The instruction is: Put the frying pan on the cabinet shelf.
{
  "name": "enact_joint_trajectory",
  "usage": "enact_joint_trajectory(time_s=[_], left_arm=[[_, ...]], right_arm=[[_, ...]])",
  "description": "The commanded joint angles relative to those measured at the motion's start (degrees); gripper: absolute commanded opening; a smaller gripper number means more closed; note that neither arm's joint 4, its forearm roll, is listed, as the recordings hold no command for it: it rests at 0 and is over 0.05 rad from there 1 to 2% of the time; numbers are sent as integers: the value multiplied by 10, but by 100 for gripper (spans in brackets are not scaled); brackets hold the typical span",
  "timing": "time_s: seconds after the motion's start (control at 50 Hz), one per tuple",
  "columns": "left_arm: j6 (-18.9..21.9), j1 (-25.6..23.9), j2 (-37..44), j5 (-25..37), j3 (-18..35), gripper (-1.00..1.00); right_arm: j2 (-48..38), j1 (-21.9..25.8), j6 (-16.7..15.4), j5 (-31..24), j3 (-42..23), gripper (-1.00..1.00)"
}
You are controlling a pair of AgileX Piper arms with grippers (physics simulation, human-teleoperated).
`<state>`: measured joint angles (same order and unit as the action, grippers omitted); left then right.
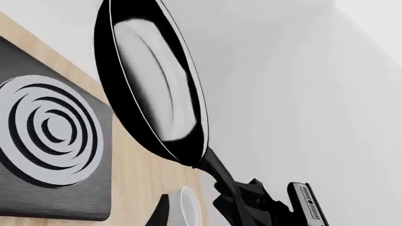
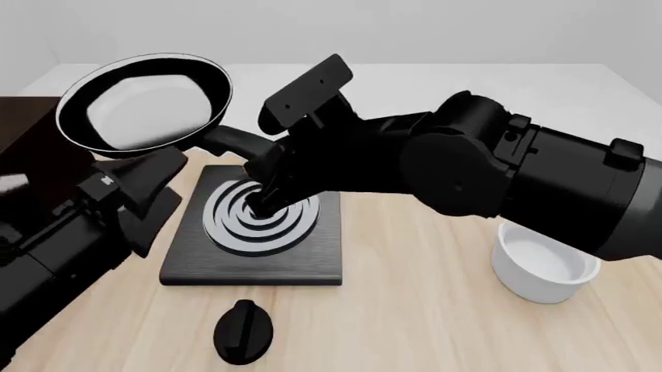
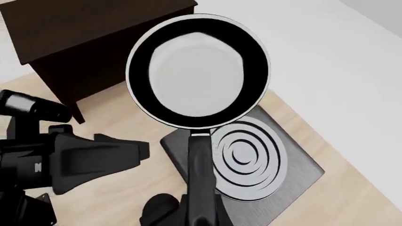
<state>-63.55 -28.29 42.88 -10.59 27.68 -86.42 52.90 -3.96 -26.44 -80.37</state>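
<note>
The frying pan [image 2: 145, 101] is lifted clear of the table at the far left, tilted so its glossy inside faces the camera. Its long handle [image 2: 236, 142] runs down into my right gripper [image 2: 267, 161], which is shut on it. The right wrist view shows the frying pan [image 3: 197, 70] above the gripper [image 3: 199, 214]. My left gripper [image 2: 153, 195] stands open just below the pan, holding nothing. The dark brown cabinet [image 2: 26, 147] is at the left edge; its top board [image 3: 94, 23] lies beyond the pan. In the left wrist view the pan [image 1: 157, 89] shows edge-on.
A black square hob [image 2: 259, 260] with silver rings sits on the wooden table under the right arm. A white bowl [image 2: 543, 267] stands at the right. A small black knob-like object [image 2: 243, 332] lies near the front edge.
</note>
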Motion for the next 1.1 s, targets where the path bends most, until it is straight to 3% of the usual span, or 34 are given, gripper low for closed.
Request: enact_joint_trajectory(time_s=[0.02, 0.28, 1.04, 1.1], left_arm=[[-22, -7, 24, -28, 5, 100], [-27, -21, 41, -49, -11, 100], [-35, -60, 86, -72, 13, 100], [-50, -60, 91, -84, 13, 100]], right_arm=[[9, 5, 9, 9, -13, -100], [7, 16, 9, 10, -14, -100], [12, 45, 13, 29, 8, -100], [13, 46, 15, 29, 9, -100]])
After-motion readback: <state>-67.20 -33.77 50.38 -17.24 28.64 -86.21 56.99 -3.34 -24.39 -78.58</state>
